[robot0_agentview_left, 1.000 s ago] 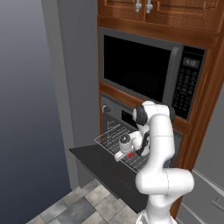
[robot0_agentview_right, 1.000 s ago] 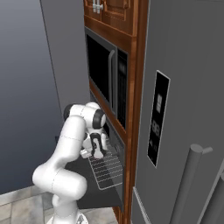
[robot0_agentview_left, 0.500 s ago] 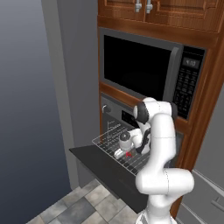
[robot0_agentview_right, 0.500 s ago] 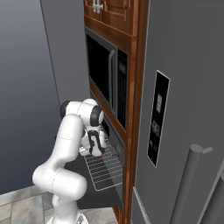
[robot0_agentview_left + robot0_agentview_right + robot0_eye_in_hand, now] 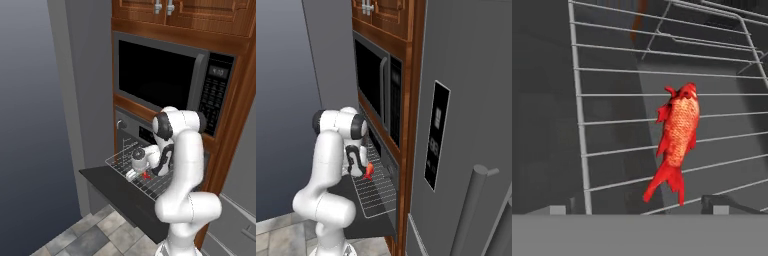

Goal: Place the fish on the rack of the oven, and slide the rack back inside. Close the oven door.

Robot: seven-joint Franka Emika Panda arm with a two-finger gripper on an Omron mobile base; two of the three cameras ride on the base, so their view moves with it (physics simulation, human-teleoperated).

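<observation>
The gripper point(image 5: 134, 174) has lifted off; the fish point(image 5: 677, 139) lies across the rack point(image 5: 612, 120) wires.

No legible text, brand or number. The microwave keypad point(image 5: 215, 102) carries small pale marks and a lit display above it, too small to read. The panel on the fridge door point(image 5: 433, 136) shows faint pale glyphs, unreadable. The oven control strip point(image 5: 145, 132) is blurred.
</observation>
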